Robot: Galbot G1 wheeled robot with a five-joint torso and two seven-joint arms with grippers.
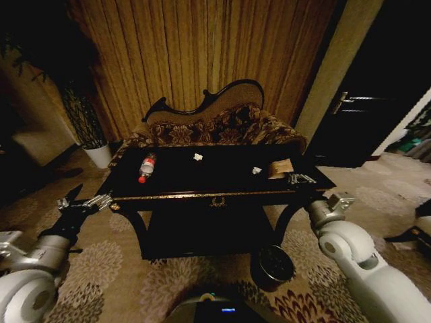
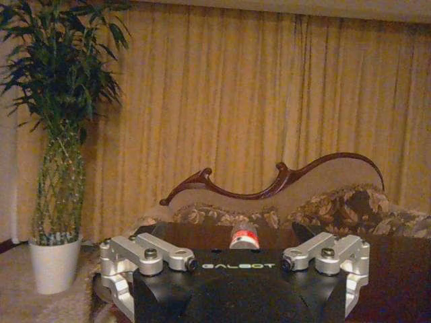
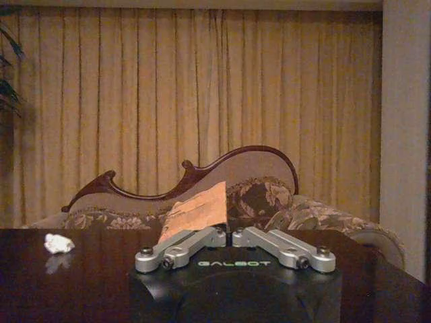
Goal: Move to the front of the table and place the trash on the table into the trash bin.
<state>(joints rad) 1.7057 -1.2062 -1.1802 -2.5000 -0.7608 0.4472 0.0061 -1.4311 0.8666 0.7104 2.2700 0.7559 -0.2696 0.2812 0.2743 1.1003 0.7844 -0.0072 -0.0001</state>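
Right gripper (image 3: pixel 229 237) holds paper (image 3: pixel 196 210) above table.

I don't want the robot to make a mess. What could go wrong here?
The bottle lies on its side on the glossy table, so the open left gripper could bump it and roll it away. The white scraps are tiny and may slip from the fingers. The trash bin sits low beside the table leg, so drops could miss.

One bottle (image 1: pixel 146 167) — two white scraps (image 1: pixel 197 157).
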